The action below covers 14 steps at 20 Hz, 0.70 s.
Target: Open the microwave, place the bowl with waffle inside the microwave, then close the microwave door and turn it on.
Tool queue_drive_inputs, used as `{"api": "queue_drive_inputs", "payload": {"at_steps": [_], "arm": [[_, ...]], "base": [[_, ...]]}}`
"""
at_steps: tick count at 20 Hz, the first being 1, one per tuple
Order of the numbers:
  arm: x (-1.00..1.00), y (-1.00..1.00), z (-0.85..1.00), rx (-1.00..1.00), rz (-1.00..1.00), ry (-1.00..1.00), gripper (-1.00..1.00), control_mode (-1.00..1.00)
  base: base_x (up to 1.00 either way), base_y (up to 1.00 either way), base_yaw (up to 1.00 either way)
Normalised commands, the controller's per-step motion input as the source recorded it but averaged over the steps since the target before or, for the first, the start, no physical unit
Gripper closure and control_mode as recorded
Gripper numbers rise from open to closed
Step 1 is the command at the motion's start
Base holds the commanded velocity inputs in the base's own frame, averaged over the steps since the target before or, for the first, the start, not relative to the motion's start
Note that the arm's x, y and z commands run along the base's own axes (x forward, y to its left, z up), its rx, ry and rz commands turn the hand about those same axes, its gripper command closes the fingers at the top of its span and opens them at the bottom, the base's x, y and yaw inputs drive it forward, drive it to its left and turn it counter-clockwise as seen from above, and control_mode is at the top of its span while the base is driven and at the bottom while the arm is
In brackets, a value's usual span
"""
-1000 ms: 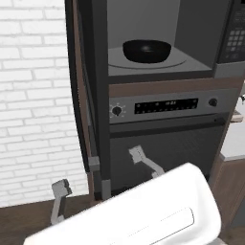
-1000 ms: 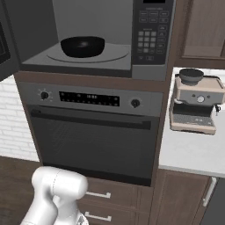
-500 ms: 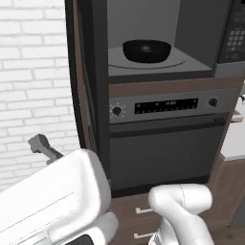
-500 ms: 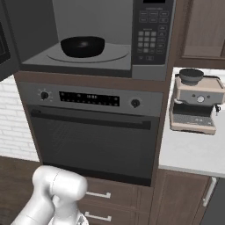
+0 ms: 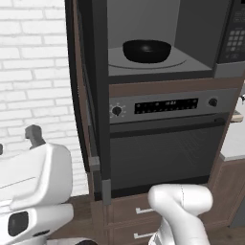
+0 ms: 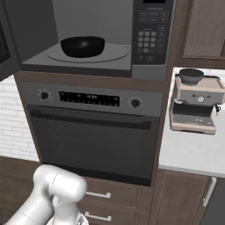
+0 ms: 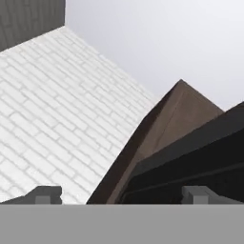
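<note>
Sitting at the centre of the turntable (image 6: 90, 53) inside the open microwave (image 6: 101, 35): black bowl (image 6: 82, 46). Swung wide at left: microwave door (image 5: 85, 95). Beside the brick wall (image 7: 57, 114), gripper (image 7: 121, 194) released, jaws spread, grasping nothing.

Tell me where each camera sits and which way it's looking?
Left base view: behind the arm's left, facing the microwave, the bowl inside, the oven below; white arm low, one gripper finger at left.
Right base view: behind the arm's right, facing the same microwave, bowl, oven, plus a coffee machine; white arm at lower left.
Hand view: on the hand, tilted up at the brick wall and open microwave door; open gripper.
Both base views share the bowl.
</note>
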Motion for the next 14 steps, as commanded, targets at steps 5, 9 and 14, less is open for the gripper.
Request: {"api": "queue_drive_inputs", "payload": {"at_steps": [5, 9, 14], "arm": [[0.26, 0.01, -0.08, -0.01, -0.53, 0.0, -1.0, -1.0], [0.02, 0.0, -0.05, 0.01, -0.46, 0.0, -1.0, -1.0], [0.2, -0.45, -0.16, 0.21, -0.22, 0.0, -1.0, -1.0]], "base": [[0.0, 0.0, 0.0], [0.0, 0.0, 0.0], [0.0, 0.0, 0.0]]}}
